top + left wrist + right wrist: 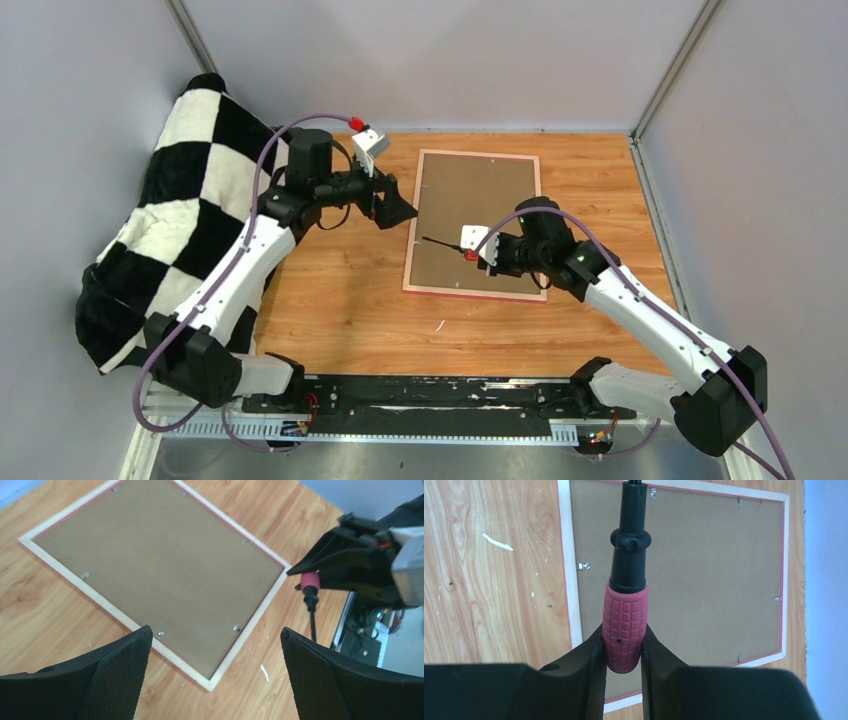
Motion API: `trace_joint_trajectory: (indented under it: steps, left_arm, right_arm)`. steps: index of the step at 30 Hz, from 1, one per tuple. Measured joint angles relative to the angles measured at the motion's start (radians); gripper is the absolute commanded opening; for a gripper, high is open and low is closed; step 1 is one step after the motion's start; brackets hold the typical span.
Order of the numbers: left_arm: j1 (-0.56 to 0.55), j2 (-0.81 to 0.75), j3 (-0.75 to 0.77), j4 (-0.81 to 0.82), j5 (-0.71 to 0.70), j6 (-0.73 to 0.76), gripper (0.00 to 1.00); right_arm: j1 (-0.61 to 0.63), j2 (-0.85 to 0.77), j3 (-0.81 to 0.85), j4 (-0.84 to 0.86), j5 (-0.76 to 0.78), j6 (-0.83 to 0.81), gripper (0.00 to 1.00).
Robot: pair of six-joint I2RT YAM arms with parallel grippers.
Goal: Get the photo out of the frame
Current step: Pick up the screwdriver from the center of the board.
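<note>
The frame [470,293] lies face down on the wooden table, its pink and pale wood rim around a brown backing board [470,200]. The photo is hidden beneath that board. Small metal tabs [584,566] hold the board in along the rim [565,580]. My right gripper [624,650] is shut on the pink handle of a screwdriver [625,625], whose black shaft points across the board towards the frame's left side [440,243]. My left gripper [215,631] hangs open above the frame's left edge, holding nothing.
A black-and-white checkered blanket [190,220] is heaped against the left wall. Grey walls close in the table at the back and both sides. A white scrap [438,325] lies on the wood in front of the frame. The arms' base rail [420,395] runs along the near edge.
</note>
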Motion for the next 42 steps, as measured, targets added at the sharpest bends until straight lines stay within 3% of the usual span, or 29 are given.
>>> trace_joint_trajectory:
  steps: [8, 18, 30, 42]
  left_arm:
    - [-0.048, 0.067, 0.030, -0.144, 0.066, 0.248, 1.00]
    - [-0.131, 0.068, -0.048, -0.187, 0.233, 0.368, 0.99]
    - [-0.160, 0.200, -0.033, -0.196, 0.346, 0.317, 0.84]
    - [-0.171, 0.243, 0.007, -0.187, 0.378, 0.224, 0.83]
  right_arm:
    - [0.000, 0.011, -0.013, -0.068, 0.043, -0.085, 0.00]
    - [0.000, 0.064, -0.028, -0.094, 0.085, -0.118, 0.00]
    - [0.000, 0.040, -0.035, -0.052, 0.084, -0.104, 0.00]
    - [0.000, 0.075, -0.038, -0.026, 0.085, -0.082, 0.00]
